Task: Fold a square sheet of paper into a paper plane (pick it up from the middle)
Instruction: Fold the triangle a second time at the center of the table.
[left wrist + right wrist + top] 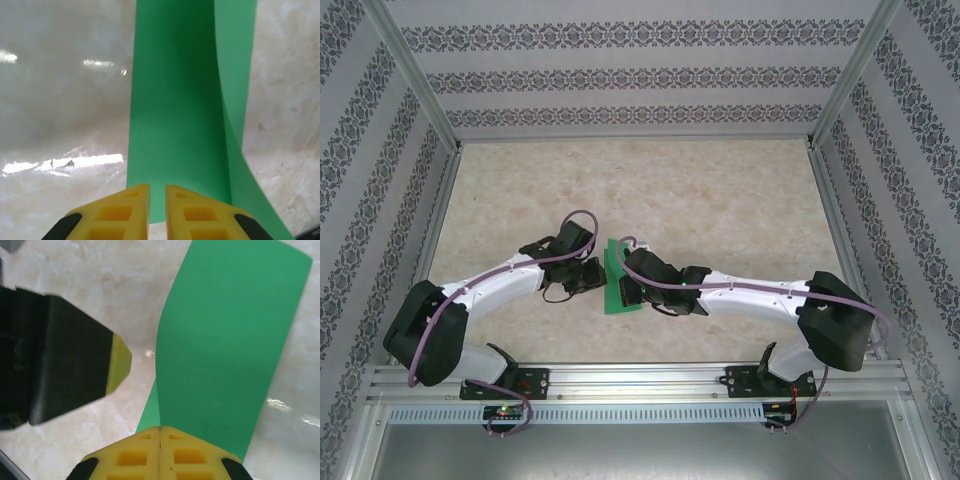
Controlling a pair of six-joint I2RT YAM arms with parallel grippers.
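Patterned walls (640, 75) enclose a beige marbled tabletop (720, 190) — toward 6 o'clock the right gripper (160, 429) pinches the green paper sheet (225, 340); left gripper (157, 186) nearly closed — hold unclear.

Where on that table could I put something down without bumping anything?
The far half of the table, up to the back wall, is bare. So is the near strip along the metal rail, between the arms. The middle is crowded: the left gripper and right gripper meet there at the green paper.
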